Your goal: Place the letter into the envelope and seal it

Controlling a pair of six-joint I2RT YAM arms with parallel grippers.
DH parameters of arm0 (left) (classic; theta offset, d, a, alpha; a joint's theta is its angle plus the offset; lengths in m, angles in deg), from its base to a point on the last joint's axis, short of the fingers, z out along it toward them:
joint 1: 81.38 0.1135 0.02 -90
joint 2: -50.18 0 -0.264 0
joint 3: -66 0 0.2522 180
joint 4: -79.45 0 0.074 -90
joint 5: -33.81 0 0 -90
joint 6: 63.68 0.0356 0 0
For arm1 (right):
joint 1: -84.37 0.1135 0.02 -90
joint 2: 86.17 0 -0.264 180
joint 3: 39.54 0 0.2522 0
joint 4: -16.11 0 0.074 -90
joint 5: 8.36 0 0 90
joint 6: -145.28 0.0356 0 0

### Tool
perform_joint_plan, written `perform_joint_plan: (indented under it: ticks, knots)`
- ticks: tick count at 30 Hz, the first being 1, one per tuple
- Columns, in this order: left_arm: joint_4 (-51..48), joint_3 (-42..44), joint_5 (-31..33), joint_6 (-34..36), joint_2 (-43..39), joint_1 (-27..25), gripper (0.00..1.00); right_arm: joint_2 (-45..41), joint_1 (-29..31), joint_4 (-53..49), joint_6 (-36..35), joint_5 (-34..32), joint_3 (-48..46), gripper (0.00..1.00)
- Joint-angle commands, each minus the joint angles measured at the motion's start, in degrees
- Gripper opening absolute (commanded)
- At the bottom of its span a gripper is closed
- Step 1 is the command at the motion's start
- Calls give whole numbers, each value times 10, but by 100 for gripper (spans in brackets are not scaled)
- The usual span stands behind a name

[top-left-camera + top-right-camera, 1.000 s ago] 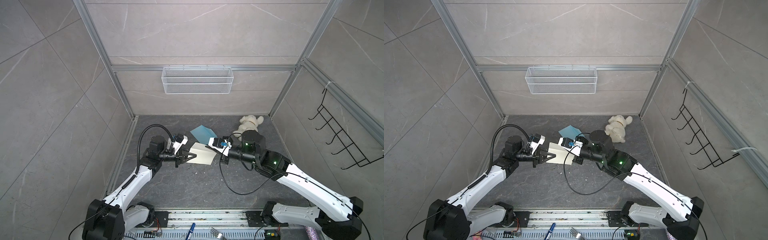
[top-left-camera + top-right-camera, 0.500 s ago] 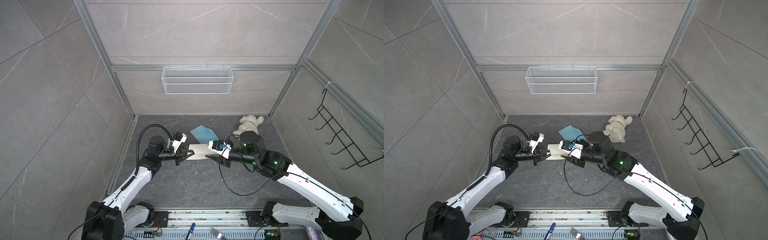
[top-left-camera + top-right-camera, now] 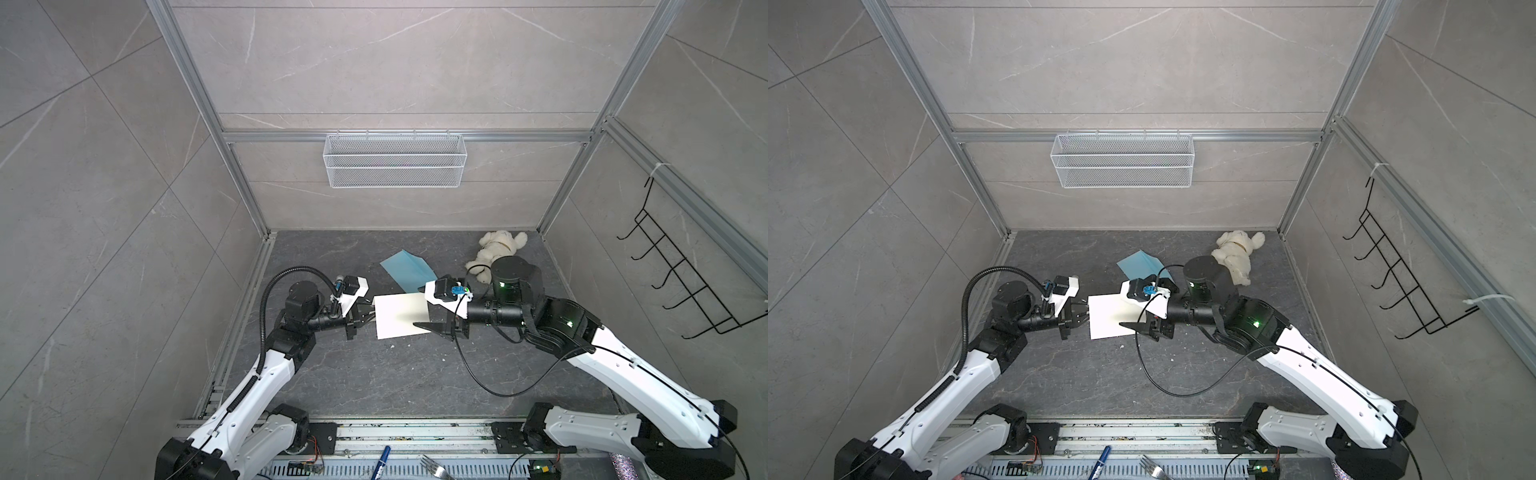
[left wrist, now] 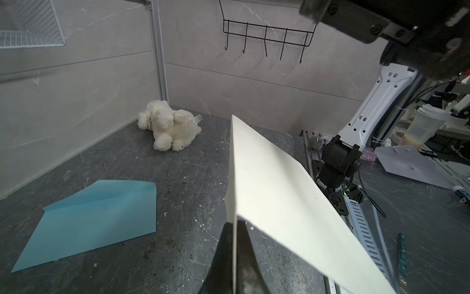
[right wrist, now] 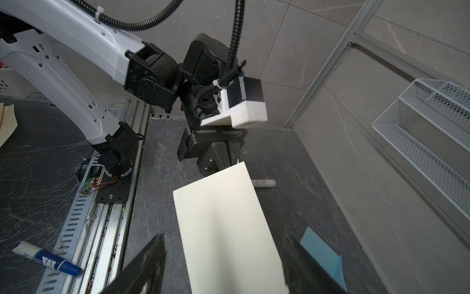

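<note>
Plainly, the left gripper (image 4: 235, 230) has its jaws closed on one end of the letter (image 3: 399, 316), pinching the cream sheet so that it juts out from them above the dark bench (image 3: 374, 374). At the sheet's opposite end the right gripper (image 5: 223, 238) has its jaws spread wide, one on each side of the paper, and neither visibly touches it. Behind the letter, toward the back wall, the light blue envelope (image 3: 405, 268) lies flat on the bench, apart from the sheet. In both top views the right wrist's camera housing covers its near corner. A white plush toy (image 3: 498, 247) lies near the back right corner.
</note>
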Motion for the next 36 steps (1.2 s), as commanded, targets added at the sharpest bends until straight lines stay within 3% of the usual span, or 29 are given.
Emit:
perform_joint_plan:
  ticks: [1,10,29,36]
  knots:
    - [-14,0,-28,48,-15,2,0,38,1,-33,-6,14,31,70]
    - [-37,1,-47,85,-22,2,0,108,1,-38,-9,56,71,58]
    - [-45,2,-80,96,-28,2,0,179,1,-63,-18,103,111,35]
    - [-49,2,-80,99,-29,2,0,190,1,-80,-23,109,111,20]
